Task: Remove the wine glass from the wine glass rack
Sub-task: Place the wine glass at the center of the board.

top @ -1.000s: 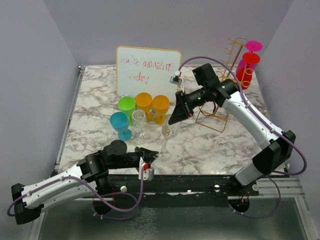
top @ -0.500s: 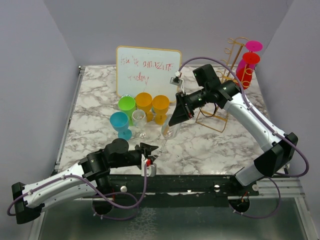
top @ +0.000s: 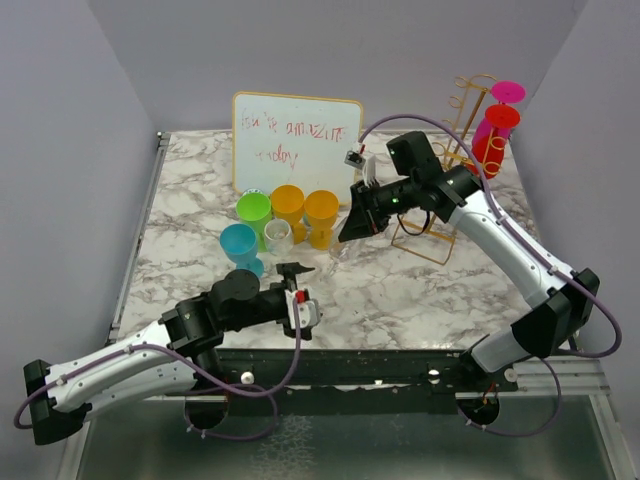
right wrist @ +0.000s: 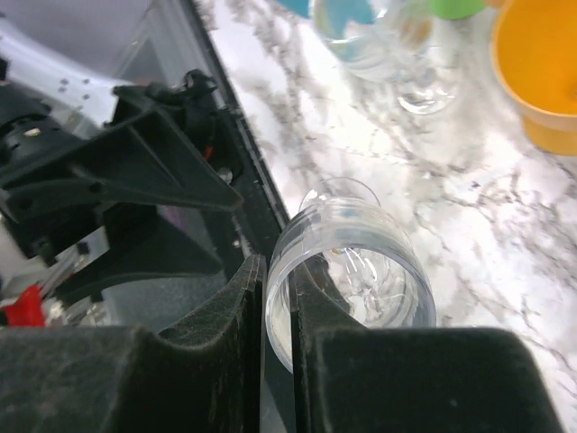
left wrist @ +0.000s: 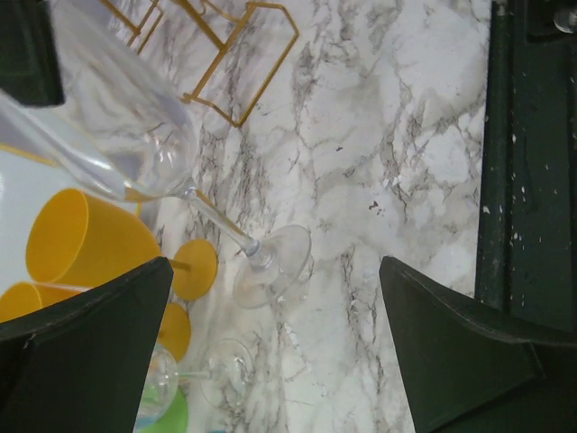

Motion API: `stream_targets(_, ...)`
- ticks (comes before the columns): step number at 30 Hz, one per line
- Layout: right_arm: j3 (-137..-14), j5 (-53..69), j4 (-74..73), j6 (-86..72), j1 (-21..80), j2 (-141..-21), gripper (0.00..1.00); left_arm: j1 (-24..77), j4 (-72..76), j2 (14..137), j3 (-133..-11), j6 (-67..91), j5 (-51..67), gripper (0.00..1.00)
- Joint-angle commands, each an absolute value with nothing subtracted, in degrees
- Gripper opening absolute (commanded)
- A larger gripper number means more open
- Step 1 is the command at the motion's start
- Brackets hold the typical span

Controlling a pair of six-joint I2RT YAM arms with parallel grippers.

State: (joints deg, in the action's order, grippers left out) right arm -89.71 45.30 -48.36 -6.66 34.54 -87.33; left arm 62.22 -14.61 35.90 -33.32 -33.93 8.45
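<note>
A clear wine glass (top: 338, 252) hangs tilted over the marble, bowl up and foot (left wrist: 273, 267) well above the table. My right gripper (top: 356, 224) is shut on its rim (right wrist: 353, 236), one finger inside the bowl and one outside. My left gripper (top: 300, 292) stands wide open just short of the foot, touching nothing. The gold wire wine glass rack (top: 462, 112) stands at the back right, behind the right arm, with a pink glass (top: 508, 94) and a red glass (top: 499, 120) hanging on it.
A second clear glass (top: 278, 240) stands by a blue cup (top: 240, 248), a green cup (top: 254, 210) and two orange cups (top: 305, 208). A whiteboard (top: 296, 140) leans behind them. The rack's wire base (left wrist: 242, 65) lies on the marble near the held glass.
My left gripper has opened wide, let go of the glass's stem and drawn back from it a little. The right gripper keeps its hold on the rim, with the glass lowered slightly.
</note>
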Motion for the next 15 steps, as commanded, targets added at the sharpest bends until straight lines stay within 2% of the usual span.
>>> stream_targets(1, -88.2, 35.2, -43.0, -8.3, 34.9, -83.6, 0.00, 61.9, -9.0, 35.7, -34.9, -14.9, -6.2, 0.99)
stream_targets(9, -82.9, 26.9, -39.6, -4.7, 34.9, -82.6, 0.01, 61.1, -11.1, 39.4, -41.6, 1.1, -19.1, 0.99)
stream_targets(15, -77.9, 21.7, -34.5, -4.0, 37.4, -80.6, 0.01, 60.0, -13.8, 39.1, -46.2, 6.2, -29.3, 0.99)
